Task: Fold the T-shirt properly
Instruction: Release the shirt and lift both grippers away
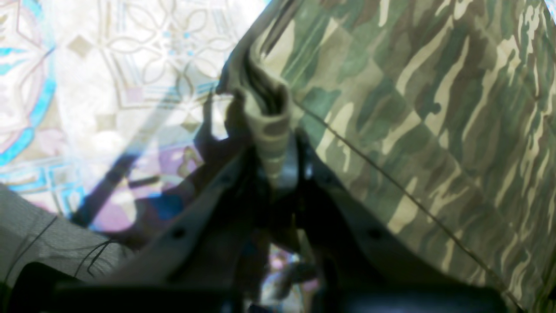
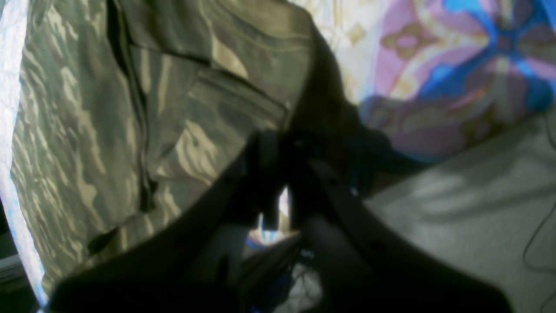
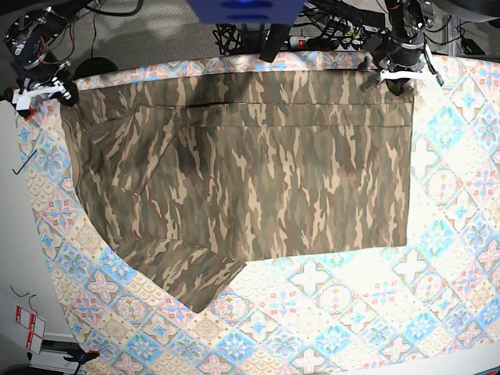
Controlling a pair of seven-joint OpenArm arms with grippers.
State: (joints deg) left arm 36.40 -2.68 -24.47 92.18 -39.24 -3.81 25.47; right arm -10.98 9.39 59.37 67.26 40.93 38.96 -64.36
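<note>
We see the left gripper with its jaws clamped on a bunched corner of the T-shirt, at the far right of the worktop. The right gripper pinches the far left corner, jaws together on cloth. The shirt lies spread flat, long axis running left to right, one sleeve pointing toward the near left. Patterned tablecloth surrounds it; cables cluster beyond the far edge.
</note>
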